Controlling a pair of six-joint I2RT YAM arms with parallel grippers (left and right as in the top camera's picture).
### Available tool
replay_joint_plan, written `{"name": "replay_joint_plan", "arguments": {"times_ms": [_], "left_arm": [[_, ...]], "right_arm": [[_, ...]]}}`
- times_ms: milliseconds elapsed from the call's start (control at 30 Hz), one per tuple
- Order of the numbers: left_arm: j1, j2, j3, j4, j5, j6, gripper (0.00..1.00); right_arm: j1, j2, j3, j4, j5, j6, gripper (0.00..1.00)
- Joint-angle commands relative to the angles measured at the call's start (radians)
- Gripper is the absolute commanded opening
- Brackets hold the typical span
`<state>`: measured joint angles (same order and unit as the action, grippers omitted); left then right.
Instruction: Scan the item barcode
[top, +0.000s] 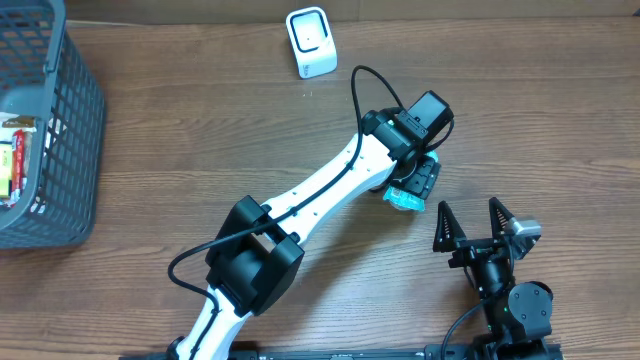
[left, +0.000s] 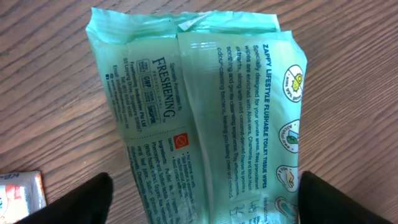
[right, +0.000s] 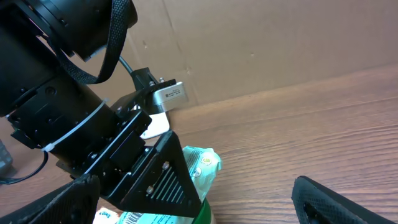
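Note:
The item is a pale green pack of toilet tissue wipes (top: 404, 197) lying on the wooden table, printed side up in the left wrist view (left: 205, 106). My left gripper (top: 412, 185) hangs over it, open, with its jaws astride the pack (left: 205, 182). The left fingertip (left: 87, 199) stands apart from the pack and the right one is at its edge. My right gripper (top: 478, 222) is open and holds nothing, just right of the pack. Its view shows the pack (right: 202, 165) behind the left gripper's finger (right: 158, 177).
A white scanner (top: 311, 41) stands at the back of the table. A grey basket (top: 75, 120) with several packets sits at the far left. The corner of a small white and red packet (left: 18, 193) lies left of the pack. A cardboard wall (right: 267, 43) closes the back.

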<state>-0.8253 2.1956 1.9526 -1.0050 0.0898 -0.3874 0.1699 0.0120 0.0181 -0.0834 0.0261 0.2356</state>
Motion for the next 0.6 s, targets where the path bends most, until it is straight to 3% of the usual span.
{"name": "replay_joint_plan", "arguments": {"times_ms": [0,133,300,567], "left_arm": [[-0.008,0.009,-0.004,0.004,-0.012,-0.025,0.82],[-0.010,0.009,-0.005,0.018,-0.013,-0.040,0.78],[-0.016,0.009,-0.012,0.019,-0.017,-0.059,0.60],[-0.020,0.009,-0.046,0.053,-0.022,-0.088,0.53]], "right_arm": [[-0.008,-0.009,-0.010,0.002,0.006,-0.003,1.00],[-0.008,-0.009,-0.010,0.002,0.006,-0.003,1.00],[-0.008,-0.009,-0.010,0.002,0.006,-0.003,1.00],[-0.008,-0.009,-0.010,0.002,0.006,-0.003,1.00]]}}
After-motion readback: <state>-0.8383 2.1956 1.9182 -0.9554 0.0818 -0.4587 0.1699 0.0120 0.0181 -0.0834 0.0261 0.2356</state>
